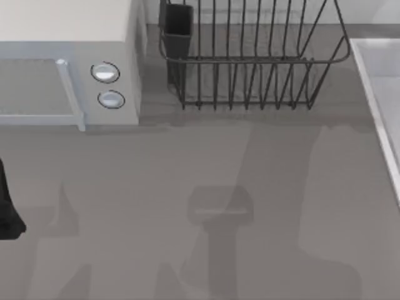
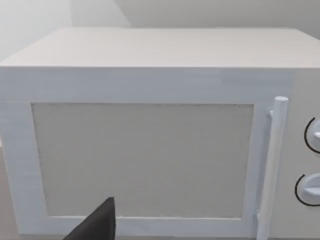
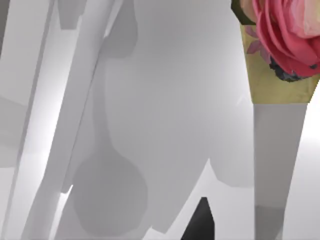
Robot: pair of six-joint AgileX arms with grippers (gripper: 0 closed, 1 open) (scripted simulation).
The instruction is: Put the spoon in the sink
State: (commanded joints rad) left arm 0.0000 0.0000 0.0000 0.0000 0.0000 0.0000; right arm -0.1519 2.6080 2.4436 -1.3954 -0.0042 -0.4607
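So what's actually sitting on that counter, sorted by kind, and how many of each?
White box with two round knobs: 1
Dark wire dish rack: 1
Pale sink at the right edge: 1
Total: 3
The left gripper sits at the left edge of the counter.

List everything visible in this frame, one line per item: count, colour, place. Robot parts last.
Microwave-like box: one, white, two round knobs, top view's back left; close up in the left wrist view.
Wire dish rack: one, dark, back centre.
Dark holder: one, at the rack's left end.
Sink: one, pale grey-white, right edge of the top view.
Counter: grey, carrying arm shadows.
Floral-patterned object: one, pink rose on yellow-green, with a grey strip below it, right wrist view; what it is cannot be told.
Left tool: dark, top view's left edge.
Right tool fingertip: dark, over pale surfaces.
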